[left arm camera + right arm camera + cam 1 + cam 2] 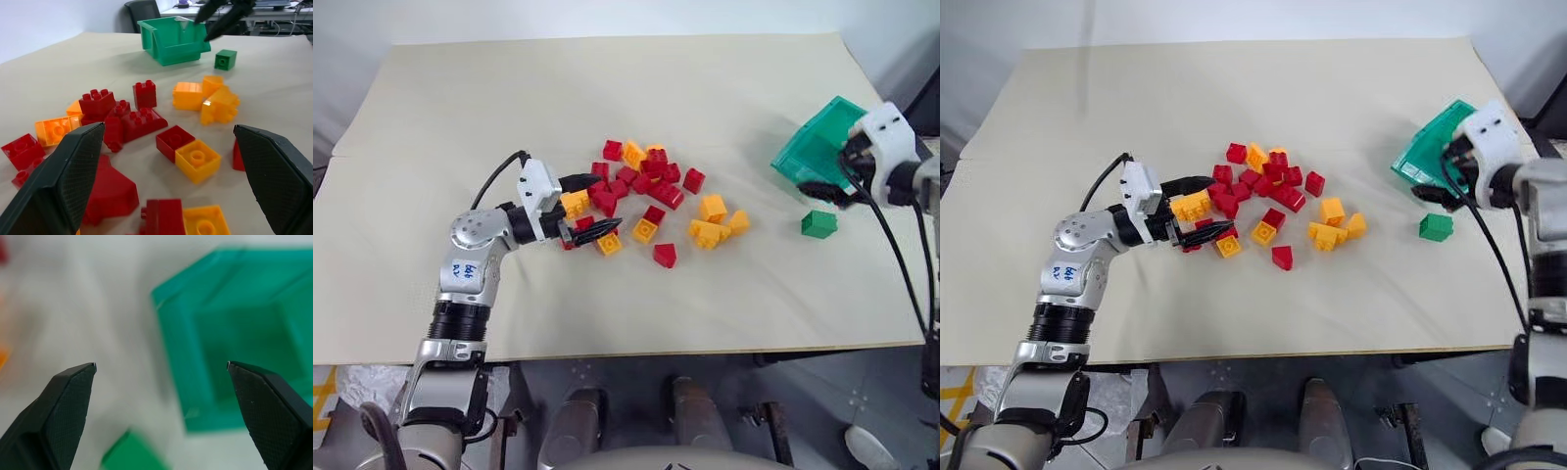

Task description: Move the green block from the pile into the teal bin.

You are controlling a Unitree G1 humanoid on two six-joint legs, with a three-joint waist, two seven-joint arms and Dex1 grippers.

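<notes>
Right gripper [827,188]: fingers spread wide, grasping nothing. It hangs over the right side of the surface [509,117], at the near edge of the teal bin [818,137]. In the right wrist view the two black fingertips [73,396] stand well apart, with the bin's wall between and beyond them and a green corner low in the gap.

Green block [819,224]: it lies on the surface, on its side, just beside the bin on its near side and outside it (not in the bin). It sits below the right gripper and apart from both fingers. It is also well apart from the pile [651,201].

Teal bin: it is upright, with its open mouth facing up. Whether the gripper touches its rim cannot be told.

Left gripper [590,206]: fingers released and wide apart, grasping nothing. It lies level at the left edge of the pile, with red and orange bricks between its fingers. A yellow-orange brick [575,203] sits close between the fingers; contact cannot be confirmed.

Pile: red and yellow-orange bricks lie scattered loosely across the middle of the surface, with a small orange cluster [715,223] toward the green block's side.
</notes>
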